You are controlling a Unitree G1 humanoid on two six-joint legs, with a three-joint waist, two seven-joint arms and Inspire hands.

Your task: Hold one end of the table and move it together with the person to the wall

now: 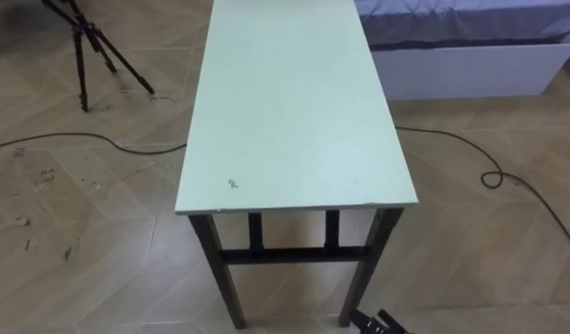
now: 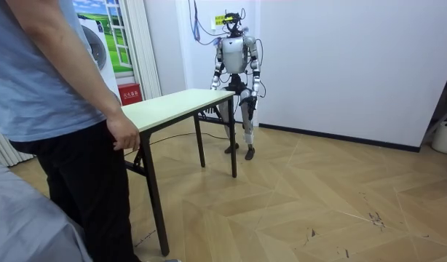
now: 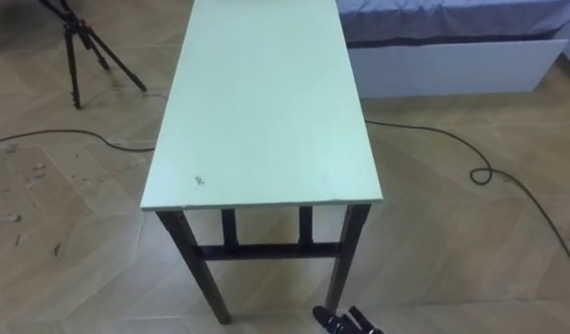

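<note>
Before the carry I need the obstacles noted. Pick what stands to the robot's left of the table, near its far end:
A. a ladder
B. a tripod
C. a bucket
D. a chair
B: in the eye views a black tripod stands with its legs spread, left of the table and apart from it.

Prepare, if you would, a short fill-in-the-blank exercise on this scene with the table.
1. The table has a pale green top and dark ____.
2. The black three-legged stand on the floor to its left is a ____.
3. The person at the table's end away from the robot wears a ____ shirt.
Missing words: legs; tripod; blue.
</note>
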